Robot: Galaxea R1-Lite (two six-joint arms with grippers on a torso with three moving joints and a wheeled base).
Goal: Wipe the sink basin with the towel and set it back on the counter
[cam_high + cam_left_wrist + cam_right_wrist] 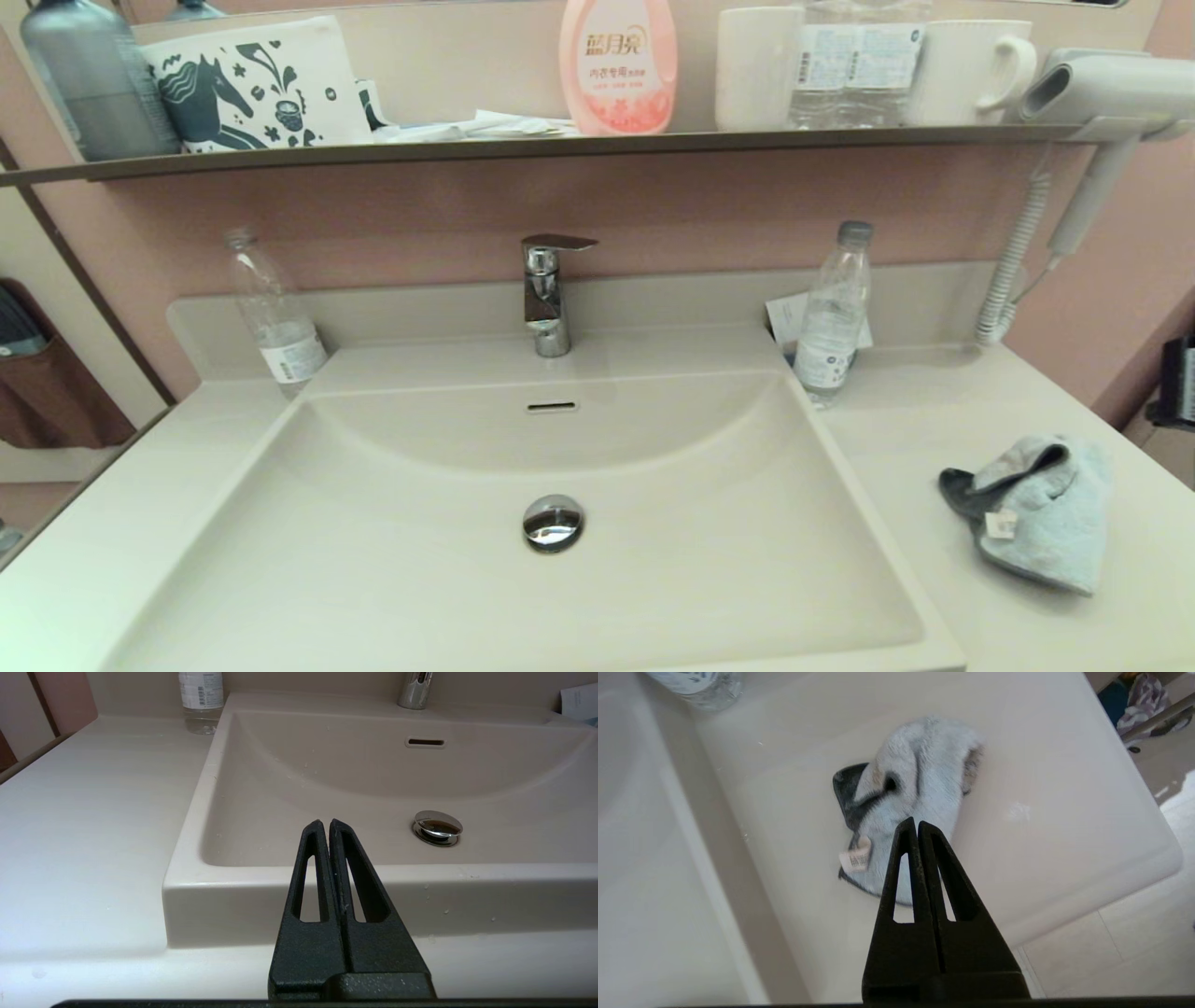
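Note:
The towel [1041, 509] lies crumpled on the counter [915, 439] right of the sink basin [392, 560], pale blue face up, a dark grey fold and white tag showing. In the right wrist view the towel [915, 784] sits beyond my right gripper [917, 822], which is shut, empty and held above the counter's front part. My left gripper [325, 823] is shut and empty, in front of the basin's front rim [420, 877], pointing toward the chrome drain plug [437, 827]. Only my right gripper shows in the head view.
A chrome tap [549, 294] stands behind the basin. Clear plastic bottles stand at the basin's back left [275, 317] and back right [833, 313]. A wall shelf [560, 145] above carries bottles and mugs. A hair dryer [1102, 93] hangs at the right wall.

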